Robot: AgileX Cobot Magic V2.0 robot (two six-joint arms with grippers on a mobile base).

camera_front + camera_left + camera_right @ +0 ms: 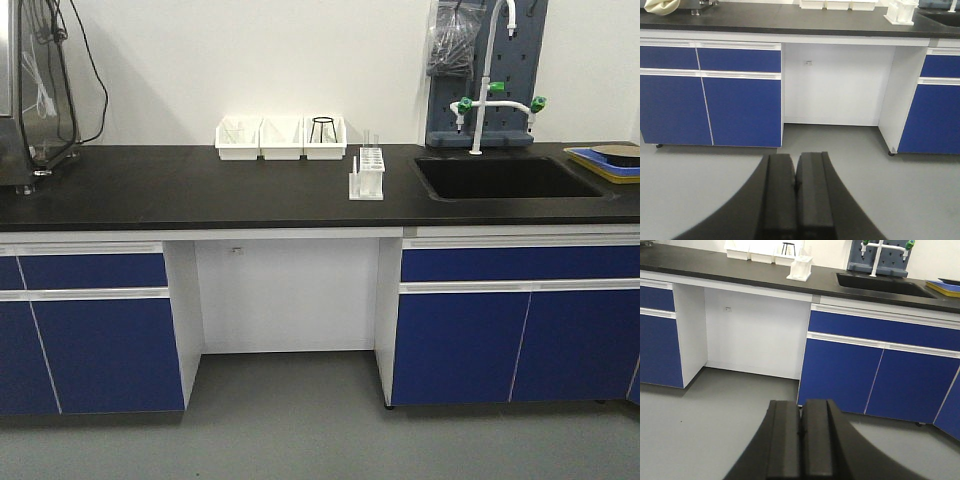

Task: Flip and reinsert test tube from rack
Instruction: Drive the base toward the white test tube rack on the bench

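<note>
Rack (367, 173) on black worktop (200, 185); white bins (281, 137) behind, sink (505, 178) beside. Left gripper (796, 186), right gripper (801, 432) clenched, empty, above floor (690, 190), well apart from rack.

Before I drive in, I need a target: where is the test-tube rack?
In the front view, the rack stands on the black counter, just left of the sink, forward and right of the three white bins.

White wall (250, 60) backs 1 black counter (200, 185) with sink (505, 178) and, seemingly, pegboard (445, 110); blue cabinets (470, 345), grey floor (300, 430).
</note>
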